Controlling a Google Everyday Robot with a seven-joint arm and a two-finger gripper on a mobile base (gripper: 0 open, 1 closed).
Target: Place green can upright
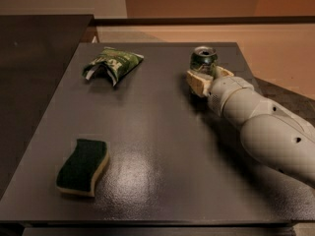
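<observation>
The green can [203,60] stands upright at the far right of the dark table [157,132], its silver top with pull tab facing up. My gripper [208,78] comes in from the right on the white arm [266,127]. Its tan fingers [197,84] sit on either side of the can's lower half and are opening. The can's base is hidden behind the fingers, so I cannot tell whether it rests on the table.
A crumpled green-and-white snack bag [112,65] lies at the far left. A dark green sponge with a yellow base [82,166] lies at the near left. The table's far edge [157,44] runs just behind the can.
</observation>
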